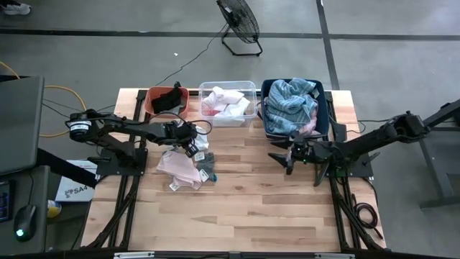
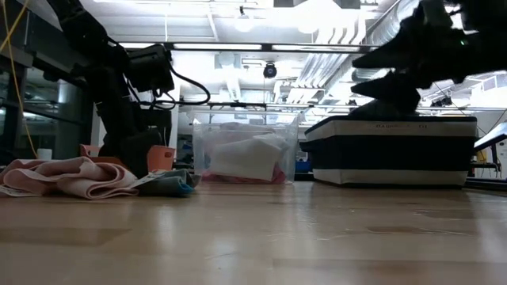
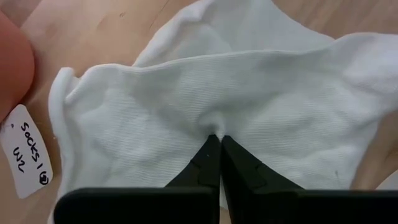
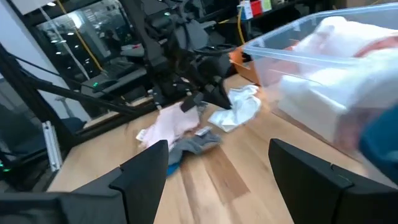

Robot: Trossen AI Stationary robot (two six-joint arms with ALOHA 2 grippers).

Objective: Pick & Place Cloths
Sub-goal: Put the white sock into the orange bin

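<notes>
Two grippers show: the left gripper (image 3: 219, 138), at centre-left of the high view, pinches the white cloth (image 3: 249, 93) on the table (image 1: 273, 208); the right gripper (image 4: 214, 162), at centre-right, hangs open and empty.

Left gripper (image 3: 216, 138) low, fingers pinched together; right gripper (image 4: 214, 163) raised, fingers apart

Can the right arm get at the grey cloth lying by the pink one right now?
Probably yes: the right gripper is open and empty, with bare table between it and the grey cloth. The left gripper, shut on the white cloth, works close by.
</notes>
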